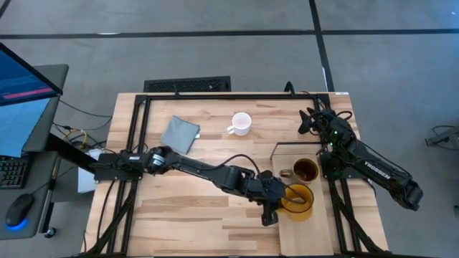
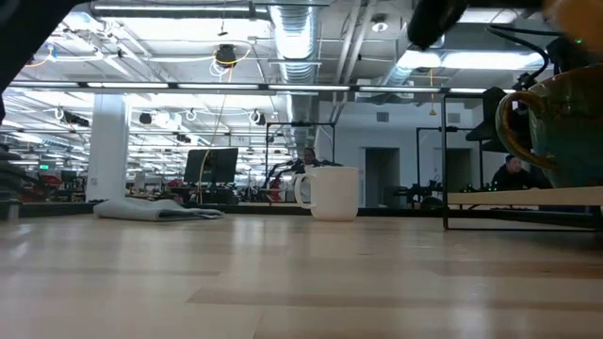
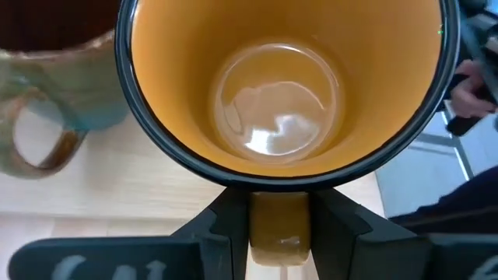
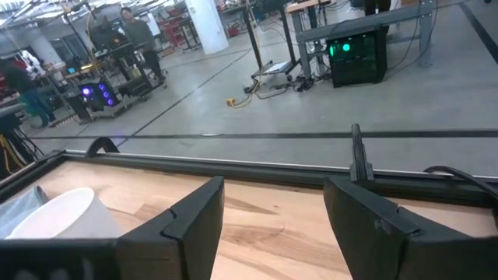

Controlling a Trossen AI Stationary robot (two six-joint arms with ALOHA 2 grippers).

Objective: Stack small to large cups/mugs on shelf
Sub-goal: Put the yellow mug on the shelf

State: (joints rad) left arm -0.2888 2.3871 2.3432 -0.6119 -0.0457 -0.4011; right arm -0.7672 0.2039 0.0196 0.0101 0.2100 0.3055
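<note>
A yellow-orange mug [image 1: 298, 201] is over the near part of the pale shelf [image 1: 285, 153] at the table's right, and my left gripper [image 1: 282, 199] is shut on it. In the low view, only an orange edge of the yellow-orange mug [image 2: 577, 13] shows, high above the shelf [image 2: 524, 197]. A teal-green mug with a brown rim [image 1: 305, 170] stands upright on the shelf just behind it. A white mug [image 1: 241, 123] stands on the tabletop at the far middle. My right gripper [image 4: 274, 225] waits open at the table's far right. My left gripper pinches the yellow-orange mug's handle [image 3: 280, 230] between its two fingers [image 3: 222, 227]. The fingers come from the table's left, slanting down. The mug stays upright with its mouth up, and its orange inside [image 3: 276, 117] shows bare. In the low view it looks lifted clear of the shelf.
A grey-blue cloth [image 1: 179, 134] lies on the tabletop at the far left. A thin dark frame [image 1: 215, 96] runs along the table's far edge. The teal-green mug's handle [image 3: 35, 144] is close beside the held mug. People and workbenches show in the room beyond.
</note>
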